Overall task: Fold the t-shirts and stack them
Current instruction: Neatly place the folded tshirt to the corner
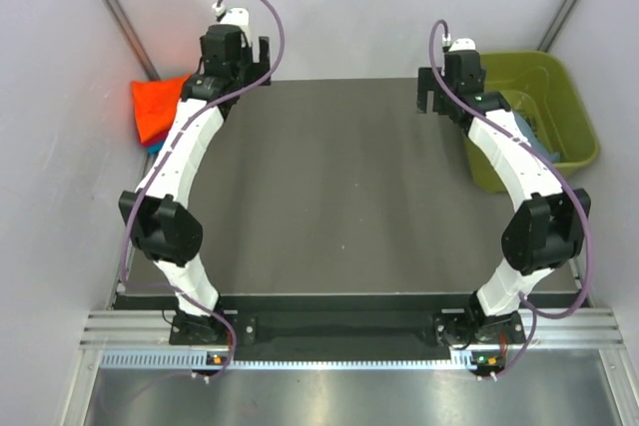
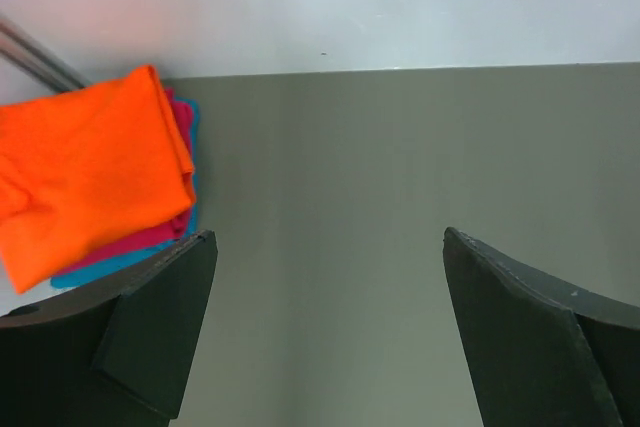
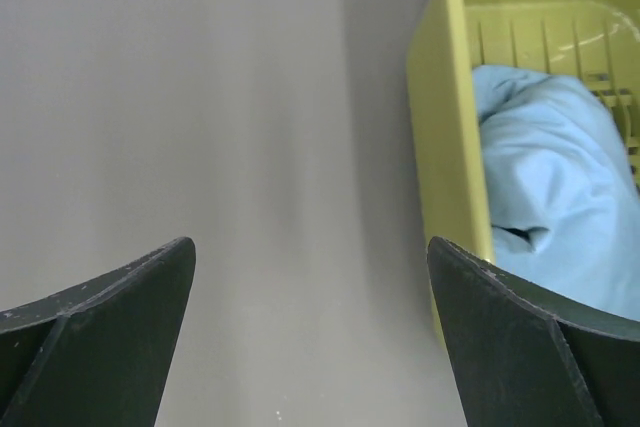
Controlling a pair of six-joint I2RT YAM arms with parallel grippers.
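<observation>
A folded orange t-shirt (image 1: 155, 107) tops a stack at the table's far left edge. In the left wrist view the orange shirt (image 2: 85, 172) lies on a crimson-pink shirt (image 2: 150, 237) and a light blue one (image 2: 100, 267). My left gripper (image 1: 245, 59) (image 2: 330, 277) is open and empty, just right of the stack. A crumpled light blue t-shirt (image 3: 555, 187) (image 1: 539, 137) lies in the olive-green tub (image 1: 574, 112) (image 3: 450, 127). My right gripper (image 1: 437, 92) (image 3: 310, 282) is open and empty, over the table just left of the tub.
The dark tabletop (image 1: 339, 187) lies between the two arms. White walls enclose the back and sides. The tub stands at the table's far right edge.
</observation>
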